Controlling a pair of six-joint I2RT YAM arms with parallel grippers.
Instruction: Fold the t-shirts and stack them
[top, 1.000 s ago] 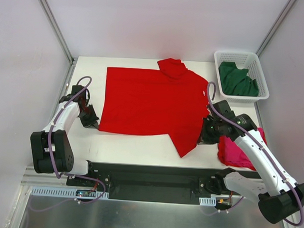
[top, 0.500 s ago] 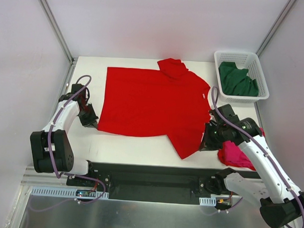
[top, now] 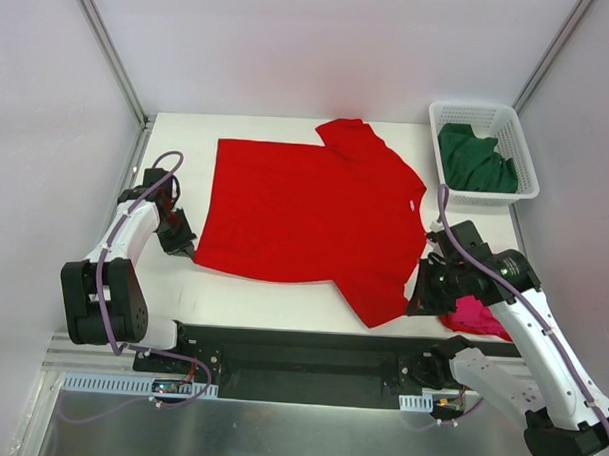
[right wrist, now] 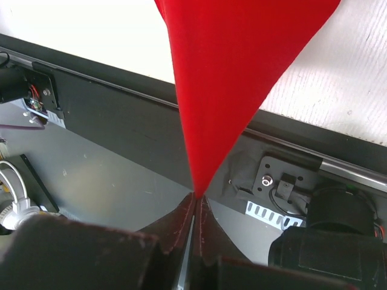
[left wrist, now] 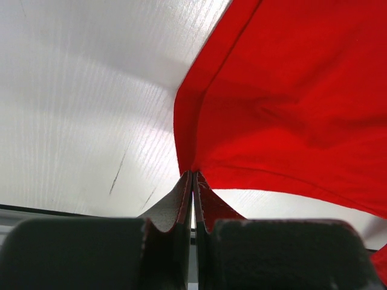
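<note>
- The red t-shirt (top: 305,213) lies spread across the middle of the bench (top: 272,295), mostly flat. Its hem runs toward the left edge and its collar end toward the right.
- One sleeve reaches up to the far edge of the bench. The other sleeve points at the near edge, right of centre.
- The left gripper (top: 183,247) sits low near the bench's left edge, at the shirt's near-left hem corner. In the left wrist view its jaws are pressed together with the red corner pinched between the tips, and the cloth fans away over the white surface.
- The right gripper (top: 420,300) is at the near-right part of the bench, beside the near sleeve. In the right wrist view its jaws are closed on a point of red fabric. The cloth rises from the tips in a taut wedge, with the black base rail (right wrist: 109,121) below it.
- The magenta-pink t-shirt (top: 477,316) lies bunched at the near-right corner of the bench, partly hidden by the right arm.
- The dark green t-shirt (top: 475,159) is crumpled inside the white lattice basket (top: 486,112), which stands at the far-right corner.
- The red shirt's right edge lies near the basket but apart from it.
</note>
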